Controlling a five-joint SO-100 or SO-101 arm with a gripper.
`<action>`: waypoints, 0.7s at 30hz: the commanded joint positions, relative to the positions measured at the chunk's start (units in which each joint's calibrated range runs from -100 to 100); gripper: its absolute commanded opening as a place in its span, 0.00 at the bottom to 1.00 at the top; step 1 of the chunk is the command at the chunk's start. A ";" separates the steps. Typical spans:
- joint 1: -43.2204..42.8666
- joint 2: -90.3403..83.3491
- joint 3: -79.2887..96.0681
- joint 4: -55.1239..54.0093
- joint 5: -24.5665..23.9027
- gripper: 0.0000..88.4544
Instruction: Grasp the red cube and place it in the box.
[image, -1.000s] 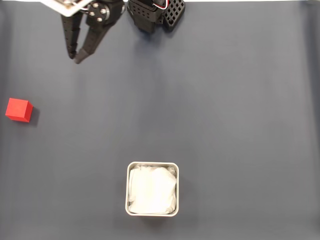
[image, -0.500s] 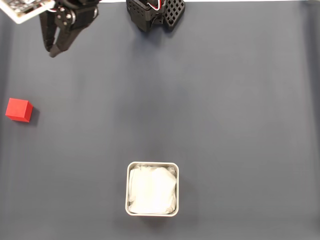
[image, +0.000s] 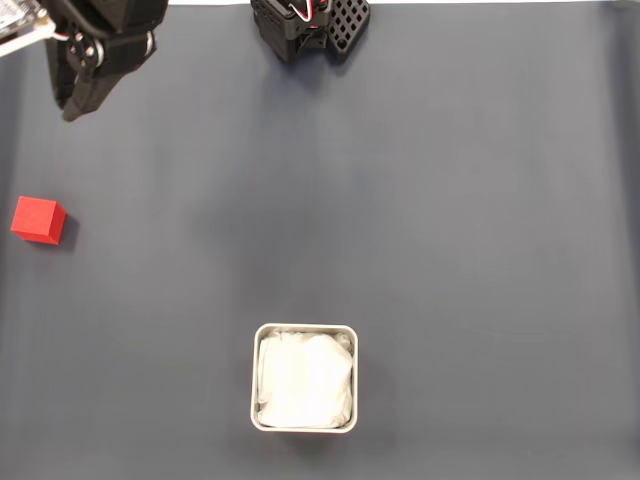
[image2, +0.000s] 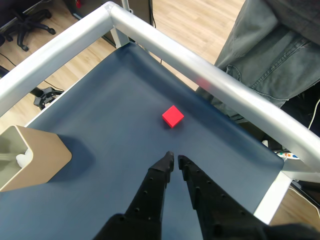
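Note:
The red cube (image: 38, 220) lies at the far left edge of the dark mat in the fixed view. The box (image: 304, 327), pale-rimmed with a white lining, sits low in the middle, far from the cube. My gripper (image: 68, 112) hangs at the top left, above the cube and apart from it, shut with nothing in it. In the wrist view my gripper (image2: 175, 157) points up at the red cube (image2: 172, 116), a short way beyond the nearly touching fingertips. The box (image2: 37, 155) stands at the left edge, showing a tan wall.
The arm's black base (image: 310, 25) sits at the top middle of the fixed view. An aluminium rail (image2: 200, 65) frames the mat just beyond the cube. A person in grey trousers (image2: 270, 55) stands behind that rail. Open mat lies between cube and box.
My gripper has swung left along the top of the fixed view, ending above the cube's side of the mat. Cube and box have not moved.

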 joint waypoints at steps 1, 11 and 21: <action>1.02 0.72 -2.86 -3.82 0.49 0.03; 2.51 5.40 -3.13 -8.16 0.54 0.09; 3.57 8.95 -3.04 -10.95 -0.68 0.15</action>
